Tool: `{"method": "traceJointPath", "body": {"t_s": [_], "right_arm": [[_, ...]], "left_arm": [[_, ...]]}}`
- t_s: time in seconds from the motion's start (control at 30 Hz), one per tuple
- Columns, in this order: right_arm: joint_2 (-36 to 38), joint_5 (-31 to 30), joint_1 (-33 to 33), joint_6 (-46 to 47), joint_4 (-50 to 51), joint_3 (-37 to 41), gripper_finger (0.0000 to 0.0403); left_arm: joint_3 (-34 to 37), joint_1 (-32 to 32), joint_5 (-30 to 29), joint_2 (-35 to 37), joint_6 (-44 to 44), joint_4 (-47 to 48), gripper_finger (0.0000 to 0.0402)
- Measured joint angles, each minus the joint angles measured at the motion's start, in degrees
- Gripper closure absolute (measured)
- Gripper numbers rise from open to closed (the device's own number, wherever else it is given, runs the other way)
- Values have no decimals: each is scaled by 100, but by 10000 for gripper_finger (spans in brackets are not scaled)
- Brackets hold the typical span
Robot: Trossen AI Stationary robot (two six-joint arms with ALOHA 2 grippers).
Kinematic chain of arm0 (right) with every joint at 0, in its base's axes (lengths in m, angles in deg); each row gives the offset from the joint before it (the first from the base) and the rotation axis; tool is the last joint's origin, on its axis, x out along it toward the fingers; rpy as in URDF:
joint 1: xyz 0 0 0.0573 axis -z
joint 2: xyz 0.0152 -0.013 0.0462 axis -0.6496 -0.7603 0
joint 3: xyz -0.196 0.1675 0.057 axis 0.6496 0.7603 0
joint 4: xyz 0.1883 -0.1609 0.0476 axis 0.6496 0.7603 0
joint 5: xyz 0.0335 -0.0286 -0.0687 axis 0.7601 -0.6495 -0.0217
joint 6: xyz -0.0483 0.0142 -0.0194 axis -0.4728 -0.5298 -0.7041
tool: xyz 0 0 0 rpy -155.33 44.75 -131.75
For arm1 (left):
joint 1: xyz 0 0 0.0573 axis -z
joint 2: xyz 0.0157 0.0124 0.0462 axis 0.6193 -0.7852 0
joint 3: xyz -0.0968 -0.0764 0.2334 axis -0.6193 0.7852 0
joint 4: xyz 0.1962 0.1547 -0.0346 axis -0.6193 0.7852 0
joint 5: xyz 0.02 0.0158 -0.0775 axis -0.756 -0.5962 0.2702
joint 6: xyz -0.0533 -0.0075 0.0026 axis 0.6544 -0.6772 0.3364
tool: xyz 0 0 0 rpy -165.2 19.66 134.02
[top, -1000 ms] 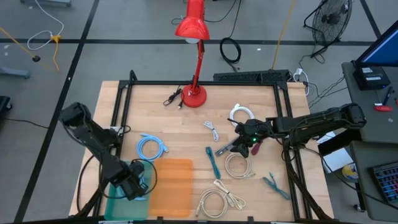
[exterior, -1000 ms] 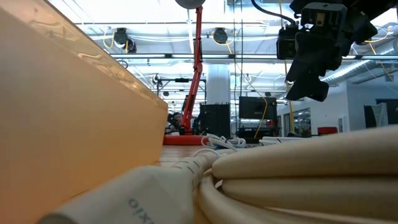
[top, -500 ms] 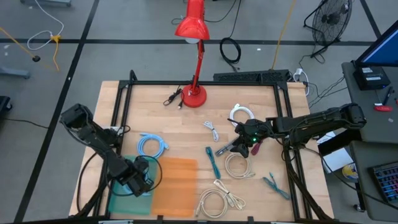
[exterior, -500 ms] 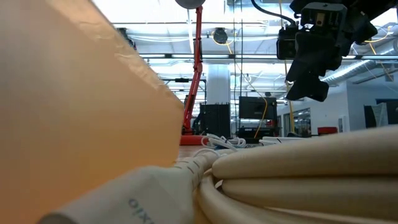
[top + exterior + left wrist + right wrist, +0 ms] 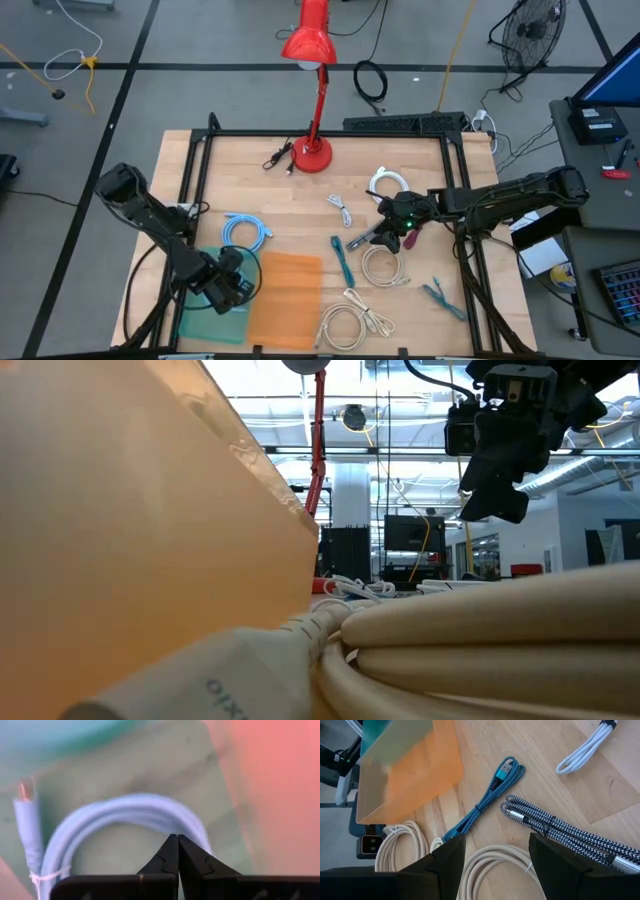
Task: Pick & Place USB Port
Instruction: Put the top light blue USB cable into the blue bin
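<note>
Left tool (image 5: 232, 281) pressed together, empty, at orange tray (image 5: 285, 300) edge above light-blue cable (image 5: 115, 815). Right tool (image 5: 381, 233) spread, above black-and-white braided cable (image 5: 487, 800) on desk (image 5: 290, 205).

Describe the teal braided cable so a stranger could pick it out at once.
Start at the red desk lamp at the table's far edge and come toward the near edge, to just right of the orange bin. The teal braided cable lies there, folded into a straight narrow bundle. Its neighbours are cream coils or black-and-white braid.

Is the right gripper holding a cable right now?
No. The right gripper hangs open and empty above the black-and-white braided cable.
</note>
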Motion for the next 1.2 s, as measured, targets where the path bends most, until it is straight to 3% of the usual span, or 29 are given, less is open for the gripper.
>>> {"method": "traceJointPath", "body": {"t_s": [0.23,0.4,0.7,0.87,1.2], "right_arm": [[0,-7,0,-10,0,0,195],[0,-7,1,8,0,0,195],[0,-133,-15,10,2,0,195],[0,-133,-15,-8,2,0,195],[-2,-135,-15,-47,4,-2,195]], "left_arm": [[0,-375,-56,148,-427,334,401],[-80,-612,367,148,-920,280,401],[-140,-660,154,220,-904,558,401],[-140,-662,449,222,-927,562,401],[-140,95,581,588,284,1029,402]]}}
